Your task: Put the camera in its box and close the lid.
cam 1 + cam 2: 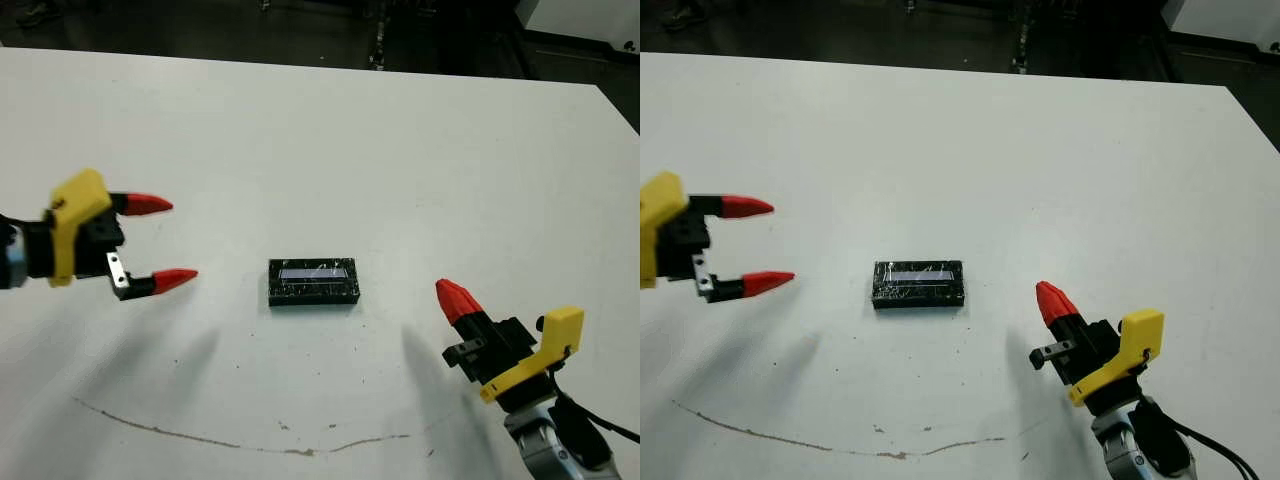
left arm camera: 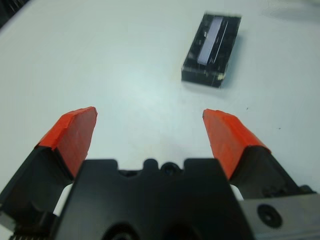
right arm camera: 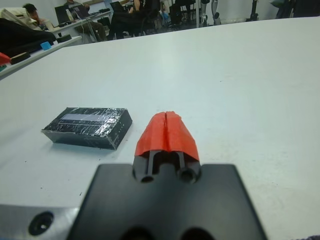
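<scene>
— What do you have on the white surface (image 1: 420, 150)?

— I see the small dark-sided box (image 1: 313, 282) at the middle, with the crinkled shiny black foil-like lid (image 1: 300, 290) seated on top and a pale bluish strip showing along it. I can't tell whether that strip is the camera.

— And the arms?

— My left end effector (image 1: 160, 240) hovers left of the box, well apart, red fingers spread. My right end effector (image 1: 457, 298) hangs to its right, tips pressed together, holding nothing
</scene>
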Robot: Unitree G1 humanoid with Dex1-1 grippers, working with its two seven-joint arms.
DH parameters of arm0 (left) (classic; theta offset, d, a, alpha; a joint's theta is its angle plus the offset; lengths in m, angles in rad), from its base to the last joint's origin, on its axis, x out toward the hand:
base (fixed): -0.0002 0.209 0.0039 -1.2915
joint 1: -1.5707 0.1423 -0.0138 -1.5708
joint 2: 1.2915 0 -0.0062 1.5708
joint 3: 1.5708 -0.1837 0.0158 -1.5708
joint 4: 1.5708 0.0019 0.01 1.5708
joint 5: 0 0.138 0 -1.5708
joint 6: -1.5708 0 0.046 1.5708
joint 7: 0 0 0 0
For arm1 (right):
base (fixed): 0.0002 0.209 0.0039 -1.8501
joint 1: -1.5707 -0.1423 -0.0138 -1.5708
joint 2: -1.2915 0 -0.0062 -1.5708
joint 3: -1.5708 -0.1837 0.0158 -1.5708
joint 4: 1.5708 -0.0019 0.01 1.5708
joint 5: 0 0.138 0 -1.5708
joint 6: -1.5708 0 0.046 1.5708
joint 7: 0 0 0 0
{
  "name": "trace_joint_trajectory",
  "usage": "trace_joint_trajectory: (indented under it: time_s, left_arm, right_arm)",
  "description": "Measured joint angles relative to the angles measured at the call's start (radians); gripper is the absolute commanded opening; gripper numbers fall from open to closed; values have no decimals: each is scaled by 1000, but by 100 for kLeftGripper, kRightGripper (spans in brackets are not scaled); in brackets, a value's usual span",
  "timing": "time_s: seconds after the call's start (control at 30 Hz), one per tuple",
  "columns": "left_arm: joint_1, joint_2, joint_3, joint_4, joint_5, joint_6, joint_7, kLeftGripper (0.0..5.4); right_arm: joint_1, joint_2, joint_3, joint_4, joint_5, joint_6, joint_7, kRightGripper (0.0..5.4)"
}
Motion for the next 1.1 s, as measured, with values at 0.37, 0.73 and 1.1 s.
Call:
trace_joint_trajectory:
  time_s: [0.37,0.73,1.1]
  left_arm:
    - [202,-630,27,-225,-34,-158,647,352]
    - [405,-844,-170,-217,72,-467,731,184]
    - [455,-849,-216,-160,141,-582,758,13]
  right_arm:
    - [-58,15,-28,14,-1,-1,-27,0]
    - [-156,43,-67,22,6,2,-94,0]
    - [-171,44,-78,35,15,2,-102,0]
